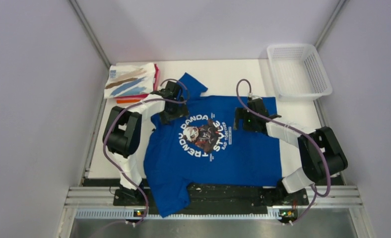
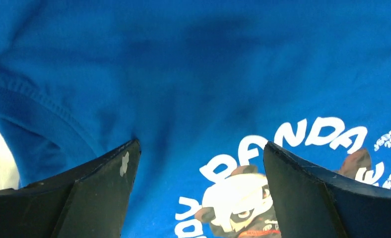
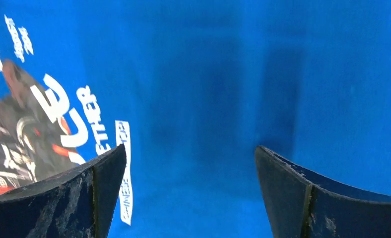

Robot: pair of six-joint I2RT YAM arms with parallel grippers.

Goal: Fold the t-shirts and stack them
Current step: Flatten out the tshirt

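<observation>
A royal blue cloth t-shirt (image 1: 243, 158) with a round white-lettered panda print lies spread, print up, across the middle of the white table (image 1: 223, 74). One corner drapes over the near edge. The left gripper (image 1: 172, 111) hovers at the print's far-left and the right gripper (image 1: 244, 119) at its right. Both have their fingers spread wide, pinching nothing. A stack of folded shirts (image 1: 129, 82), a white streaked one on top, sits far left. A white plastic mesh basket (image 1: 297, 69) sits far right.

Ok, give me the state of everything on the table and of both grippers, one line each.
Blue shirt, unfolded, spread flat, print up.
Shirt stack, folded, streaked white one on top.
Basket, upright, nothing in it.
Left gripper, open, holding nothing, over the blue shirt.
Right gripper, open, holding nothing, over the blue shirt.
</observation>
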